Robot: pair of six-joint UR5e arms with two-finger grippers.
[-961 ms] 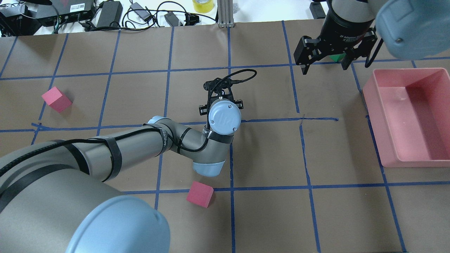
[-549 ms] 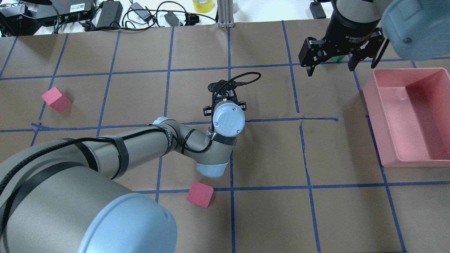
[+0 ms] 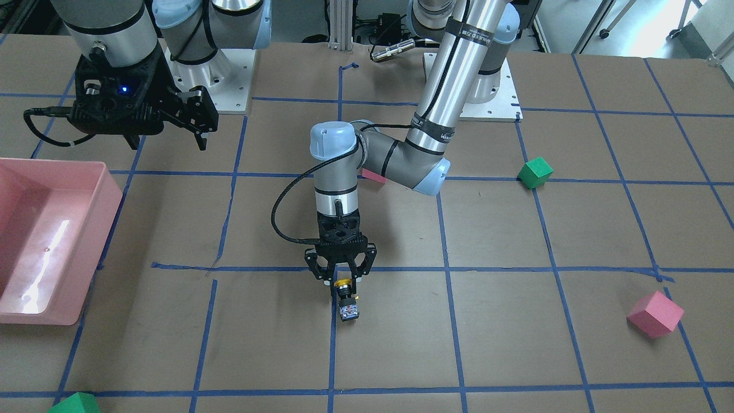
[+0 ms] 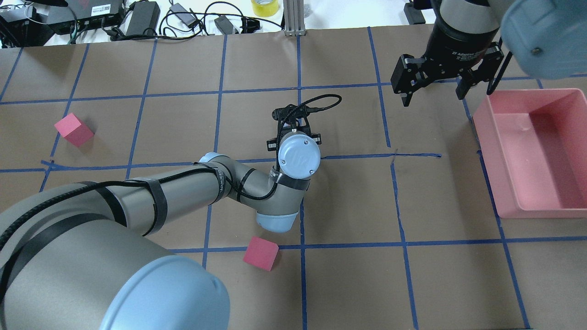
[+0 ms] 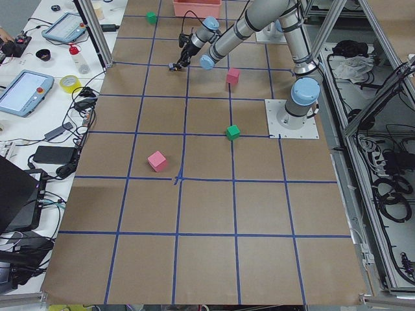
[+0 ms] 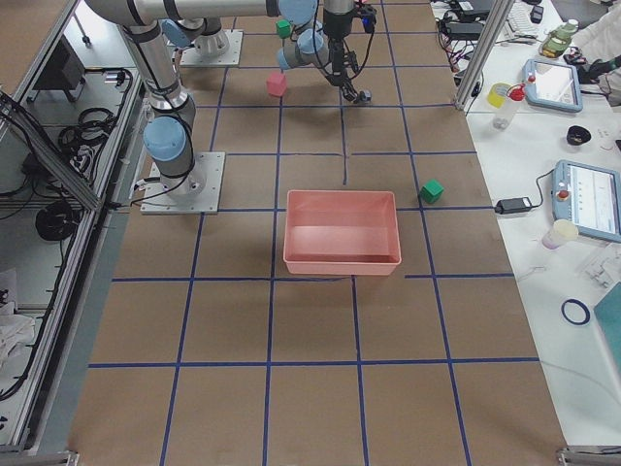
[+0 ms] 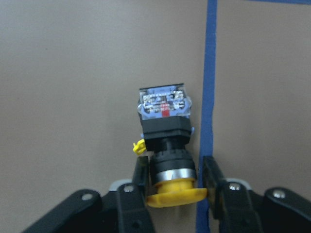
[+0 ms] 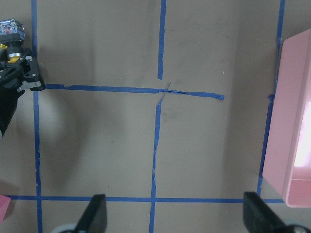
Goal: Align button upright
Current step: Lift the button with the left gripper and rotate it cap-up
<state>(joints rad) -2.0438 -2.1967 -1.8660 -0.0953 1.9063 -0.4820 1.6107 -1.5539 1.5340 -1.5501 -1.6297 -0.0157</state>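
The button (image 3: 346, 301) lies on its side on the brown paper, with its yellow cap toward my left gripper and its whitish contact block pointing away. My left gripper (image 3: 342, 282) points down at a slant, and its fingers (image 7: 141, 175) are closed around the collar just behind the cap. The left wrist view shows the button (image 7: 165, 141) beside a blue tape line. In the overhead view the wrist (image 4: 299, 157) hides the button. My right gripper (image 4: 432, 94) is open and empty, hovering far off near the bin. The button also shows in the right wrist view (image 8: 10, 30).
A pink bin (image 4: 504, 201) stands at the right edge of the table. Pink cubes (image 4: 73, 129) (image 4: 260, 253) lie on the left and near the front. Green cubes (image 3: 535, 172) (image 3: 74, 403) sit farther off. Cables and power bricks (image 4: 142, 18) line the far edge.
My left wrist shifted slightly to the right over the button. My right gripper moved slightly right and toward the near side and now covers the green cube seen beneath it earlier.
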